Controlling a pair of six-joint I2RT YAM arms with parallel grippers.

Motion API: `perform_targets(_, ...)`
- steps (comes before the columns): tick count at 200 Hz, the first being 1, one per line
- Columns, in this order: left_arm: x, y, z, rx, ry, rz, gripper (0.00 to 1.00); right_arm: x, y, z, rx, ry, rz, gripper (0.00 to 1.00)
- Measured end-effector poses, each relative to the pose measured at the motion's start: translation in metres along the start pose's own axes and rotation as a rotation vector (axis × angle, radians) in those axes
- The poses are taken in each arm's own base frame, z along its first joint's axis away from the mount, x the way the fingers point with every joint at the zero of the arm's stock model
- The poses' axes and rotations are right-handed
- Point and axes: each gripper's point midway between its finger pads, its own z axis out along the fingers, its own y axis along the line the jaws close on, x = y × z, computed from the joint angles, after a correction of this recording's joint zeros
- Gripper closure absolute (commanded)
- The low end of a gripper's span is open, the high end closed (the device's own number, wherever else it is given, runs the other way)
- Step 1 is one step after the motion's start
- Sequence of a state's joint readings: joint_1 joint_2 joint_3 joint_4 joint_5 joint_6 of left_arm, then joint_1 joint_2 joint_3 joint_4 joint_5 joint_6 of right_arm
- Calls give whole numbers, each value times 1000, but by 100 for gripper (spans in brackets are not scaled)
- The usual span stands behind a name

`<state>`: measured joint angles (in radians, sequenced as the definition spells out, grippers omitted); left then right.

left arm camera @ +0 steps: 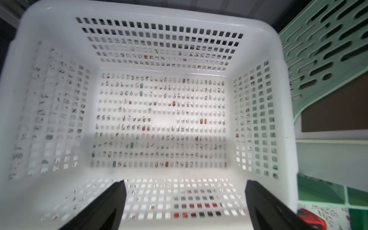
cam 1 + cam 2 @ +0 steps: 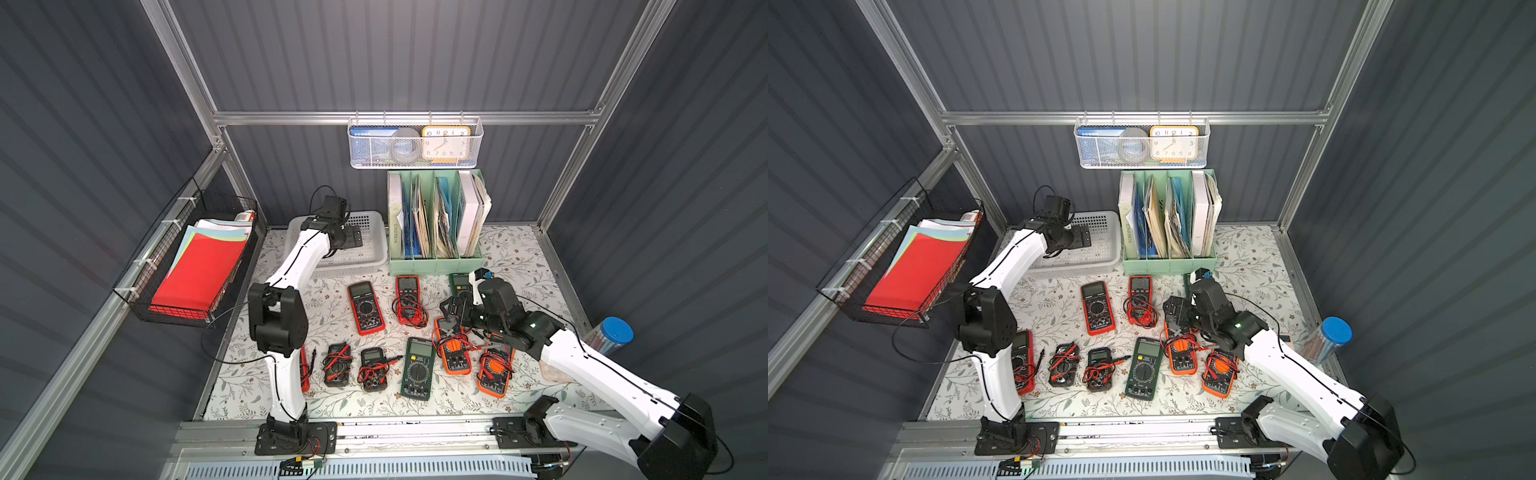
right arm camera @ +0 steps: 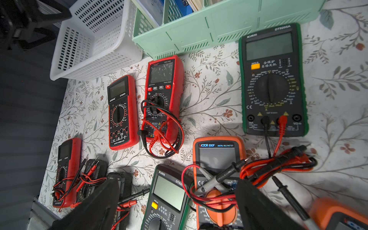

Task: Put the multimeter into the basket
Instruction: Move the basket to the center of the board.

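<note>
Low white perforated plastic basket sitting upright at back left; red, green, orange and black handheld multimeters lying face-up just in front, apart from it.

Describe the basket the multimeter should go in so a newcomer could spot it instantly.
Find the mint-green file rack standing at the back of the flowered table. Right beside it, below the open left gripper, sits the basket, low and white. Unlike the black wire basket holding coloured papers and the hanging white mesh basket with a clock, it is perforated plastic and empty.
</note>
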<state>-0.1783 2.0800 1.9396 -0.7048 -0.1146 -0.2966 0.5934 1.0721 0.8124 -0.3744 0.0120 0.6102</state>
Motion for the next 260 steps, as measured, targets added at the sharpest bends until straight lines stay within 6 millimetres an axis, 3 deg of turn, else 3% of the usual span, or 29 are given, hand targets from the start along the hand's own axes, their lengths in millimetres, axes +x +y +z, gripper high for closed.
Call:
perform_targets(31,19,7,51,3,130,43,1,0,-2,-7,6,-8,-1,3)
perform_targets(53,41,13,69,12,229,62,1,-2,-1,-14,2,-25,-1,3)
perform_targets(107,72,3,64,94,341,68,1,-3,-2,-17,5,-34,-1,3)
perform_targets(152,105,0,47,149,420,29,1,-3,-3,-16,7,-29,1,3)
perform_targets(184,116,-6,31,188,429,-16,1,2,-1,-11,7,-8,-2,3)
perform_targets(228,100,-13,21,197,376,-37,1,20,8,4,8,61,-31,3)
perform_targets(260,37,-20,0,194,206,-38,1,32,35,17,-2,111,-92,3)
